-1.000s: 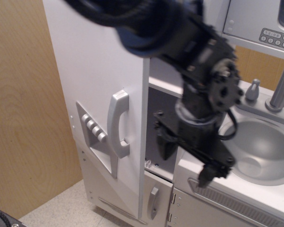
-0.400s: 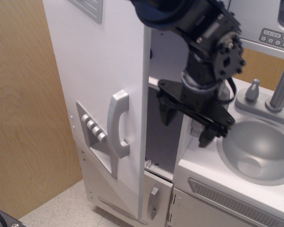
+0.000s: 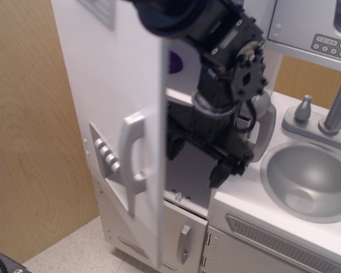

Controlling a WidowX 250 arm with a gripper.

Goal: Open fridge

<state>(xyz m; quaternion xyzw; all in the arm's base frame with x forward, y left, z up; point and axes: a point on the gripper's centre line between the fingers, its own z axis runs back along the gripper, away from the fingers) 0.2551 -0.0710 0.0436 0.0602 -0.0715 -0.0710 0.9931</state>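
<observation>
The fridge (image 3: 111, 74) is a tall white toy-kitchen cabinet at the left. Its large door stands partly open, swung out toward me, edge-on. The vertical silver handle (image 3: 131, 153) and grey dispenser panel with buttons (image 3: 106, 157) face left. Inside, a white shelf (image 3: 182, 96) and a purple object (image 3: 175, 61) show. My black gripper (image 3: 196, 154) is in the gap between door edge and cabinet, fingers spread apart, one fingertip (image 3: 171, 147) just behind the door edge and the other fingertip (image 3: 219, 173) near the counter corner. It holds nothing.
A smaller door with a short silver handle (image 3: 184, 243) sits below the fridge opening. A silver sink basin (image 3: 310, 179) with faucet (image 3: 336, 108) lies to the right in the white counter. A grey microwave with keypad (image 3: 315, 28) hangs at top right. A wooden wall (image 3: 28, 136) is at left.
The fridge door has swung further open to the left. My gripper has moved left and into the opening behind the door edge, and a purple object inside has come into sight.
</observation>
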